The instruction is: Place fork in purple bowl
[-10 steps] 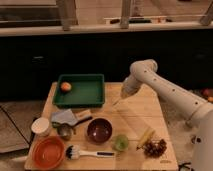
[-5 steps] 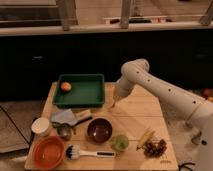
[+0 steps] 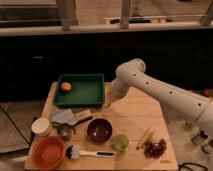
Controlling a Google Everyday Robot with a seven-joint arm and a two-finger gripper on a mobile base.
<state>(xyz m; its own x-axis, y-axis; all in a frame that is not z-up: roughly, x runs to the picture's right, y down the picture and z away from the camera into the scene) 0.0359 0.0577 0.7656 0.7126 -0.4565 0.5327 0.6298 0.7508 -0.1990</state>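
The gripper (image 3: 106, 103) hangs low over the bench (image 3: 135, 112), just off the near right corner of the green tray (image 3: 80, 91). I cannot tell whether it is apart or closed, nor whether it carries anything. The fork (image 3: 82, 115) appears to be the thin pale sliver by the gripper. That reading is uncertain.

Several things could go wrong from here.

- **Thin grasp:** the fork is slender, so it may slide out of the fingertips or twist aside. A pinch near one end would let it swing and drop.
- **Cloth in the way:** the cloth is so near that the gripper could snag it and drag it along with the fork.
- **Crowded left side:** the metal cup (image 3: 64, 131) stands near and to the left, and a sweep in that direction could knock it.
- **Wrong item:** the white-handled brush (image 3: 90, 152) lies nearer still and could be taken for the fork.
- **Wrong bowl or bad release:** the orange bowl (image 3: 48, 151) at the near left is a second possible drop point. A fork as long as the purple bowl is wide may also tip over the rim if it is released off-centre.
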